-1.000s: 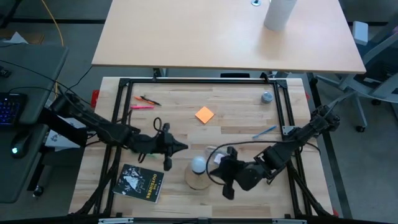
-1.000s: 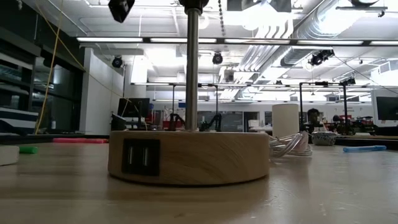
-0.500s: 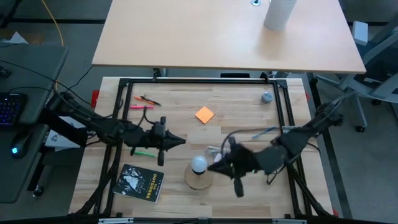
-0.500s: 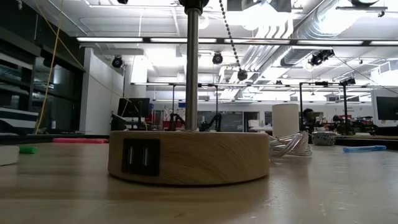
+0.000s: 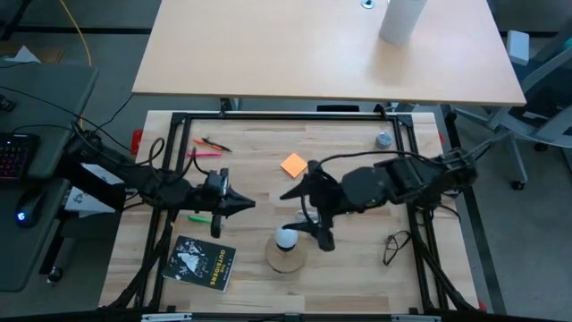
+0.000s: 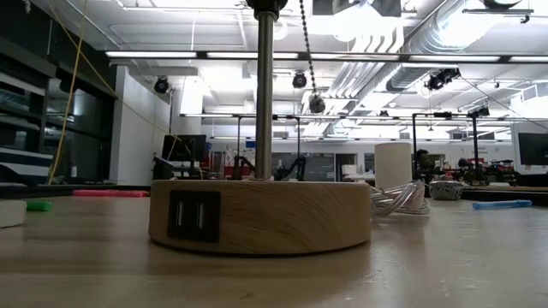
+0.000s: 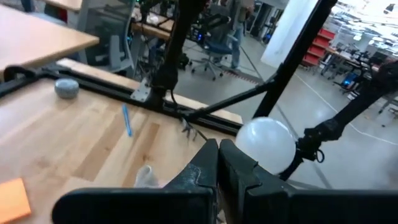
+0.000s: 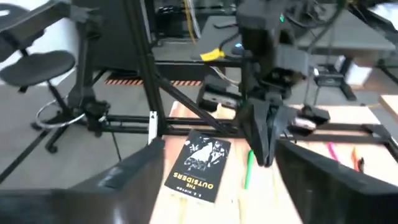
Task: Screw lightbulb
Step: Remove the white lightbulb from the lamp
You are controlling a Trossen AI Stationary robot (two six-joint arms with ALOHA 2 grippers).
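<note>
Beside the lightbulb [image 5: 285, 238], the right pincer [image 5: 305, 209] spreads open, untouching.

A black book [image 8: 200, 167] and a green pen [image 8: 248, 169] lie on the wooden surface [image 8: 249, 199]. The left end effector [image 8: 264, 155] hangs closed above them.
</note>
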